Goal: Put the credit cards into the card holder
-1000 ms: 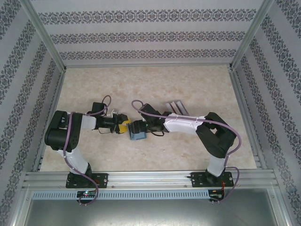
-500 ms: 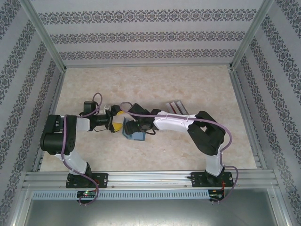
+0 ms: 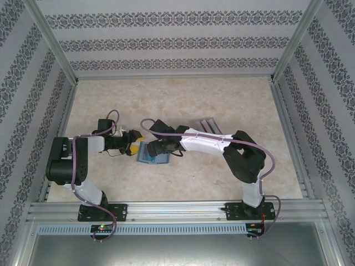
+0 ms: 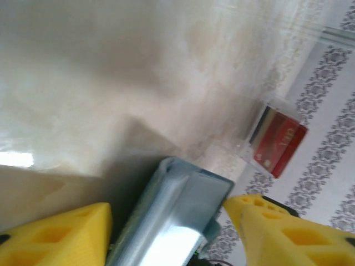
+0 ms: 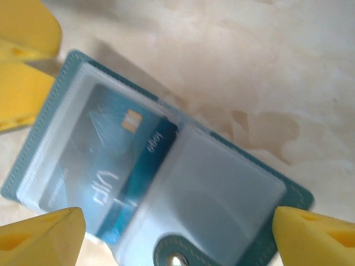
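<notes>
The teal card holder [image 3: 150,157] lies open on the table between both arms. In the right wrist view its clear sleeves [image 5: 222,194] face up, and a blue credit card [image 5: 125,160] sits in the left sleeve. My right gripper [image 5: 178,213] hangs open just above it, its fingers astride the snap tab. My left gripper [image 4: 166,206] has the card holder's [image 4: 172,216] edge between its yellow fingers; one finger touches a corner, and I cannot tell whether they grip. A red credit card [image 4: 280,144] stands in a clear stand further back.
The clear stand [image 3: 206,126] with cards sits behind my right forearm. Patterned walls and metal rails enclose the table on three sides. Open tabletop lies behind and in front of the arms.
The card holder went from tilted up at the right gripper to lying flat and open, a little further left. Both grippers shifted left with it.
</notes>
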{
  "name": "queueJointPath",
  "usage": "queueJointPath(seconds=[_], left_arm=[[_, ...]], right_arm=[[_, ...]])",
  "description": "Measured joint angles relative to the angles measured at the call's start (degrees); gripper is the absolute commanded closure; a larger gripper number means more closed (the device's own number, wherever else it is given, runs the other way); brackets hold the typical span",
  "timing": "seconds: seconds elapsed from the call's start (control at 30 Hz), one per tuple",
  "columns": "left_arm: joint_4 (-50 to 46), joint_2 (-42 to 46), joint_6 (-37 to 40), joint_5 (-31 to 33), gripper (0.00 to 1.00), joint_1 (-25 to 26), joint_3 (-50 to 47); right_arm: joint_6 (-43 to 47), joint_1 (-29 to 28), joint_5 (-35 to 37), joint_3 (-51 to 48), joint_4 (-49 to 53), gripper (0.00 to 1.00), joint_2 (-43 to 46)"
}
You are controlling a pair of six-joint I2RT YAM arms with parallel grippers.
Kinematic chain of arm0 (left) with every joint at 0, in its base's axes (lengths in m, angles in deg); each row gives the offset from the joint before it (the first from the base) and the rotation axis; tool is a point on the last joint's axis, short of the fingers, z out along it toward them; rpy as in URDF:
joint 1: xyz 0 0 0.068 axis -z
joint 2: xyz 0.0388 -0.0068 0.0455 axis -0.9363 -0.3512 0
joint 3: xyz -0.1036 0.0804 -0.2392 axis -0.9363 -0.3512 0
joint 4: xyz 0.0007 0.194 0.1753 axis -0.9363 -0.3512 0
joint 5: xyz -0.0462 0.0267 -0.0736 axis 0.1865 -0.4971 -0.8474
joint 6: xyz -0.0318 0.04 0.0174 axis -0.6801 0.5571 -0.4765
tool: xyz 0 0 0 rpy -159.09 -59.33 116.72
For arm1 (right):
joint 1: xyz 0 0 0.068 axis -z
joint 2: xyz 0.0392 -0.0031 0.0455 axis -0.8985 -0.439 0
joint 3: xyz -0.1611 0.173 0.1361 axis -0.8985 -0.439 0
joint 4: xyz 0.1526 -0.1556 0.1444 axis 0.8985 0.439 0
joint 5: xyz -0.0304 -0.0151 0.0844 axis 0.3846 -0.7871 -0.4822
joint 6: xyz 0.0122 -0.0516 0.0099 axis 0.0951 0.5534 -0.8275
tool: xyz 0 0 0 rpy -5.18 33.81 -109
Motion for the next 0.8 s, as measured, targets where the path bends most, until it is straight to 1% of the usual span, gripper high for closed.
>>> queueJointPath(seconds=[0.2, 0.27, 0.33, 0.43, 0.57, 0.7, 0.8], left_arm=[[-3.4, 0.5, 3.5, 3.3, 0.51, 1.1, 0.5], [-4.3, 0.6, 4.3, 4.6, 0.55, 1.6, 0.7], [-4.9, 0.6, 4.8, 5.6, 0.6, 1.9, 0.8], [-5.6, 0.6, 5.4, 6.5, 0.64, 2.2, 0.9], [-6.3, 0.5, 5.9, 7.7, 0.69, 2.6, 1.1], [-6.8, 0.3, 6.2, 7.9, 0.7, 2.7, 1.2], [-7.1, 0.3, 6.4, 8.3, 0.71, 2.9, 1.3]], right_arm=[[-3.6, 1.3, -3.5, -8.6, -2.0, 0.24, 8.1], [-5.2, 1.8, -5.1, -12.2, -4.0, 0.3, 11.0], [-6.8, 2.3, -6.7, -16.0, -6.3, 0.39, 13.4], [-8.5, 3.5, -9.7, -20.8, -10.4, 0.48, 15.1], [-10.6, 5.1, -13.7, -25.2, -15.8, 0.51, 15.1], [-11.7, 5.6, -16.2, -25.9, -19.3, 0.51, 14.5], [-12.1, 5.8, -18.0, -25.9, -21.5, 0.49, 14.0]])
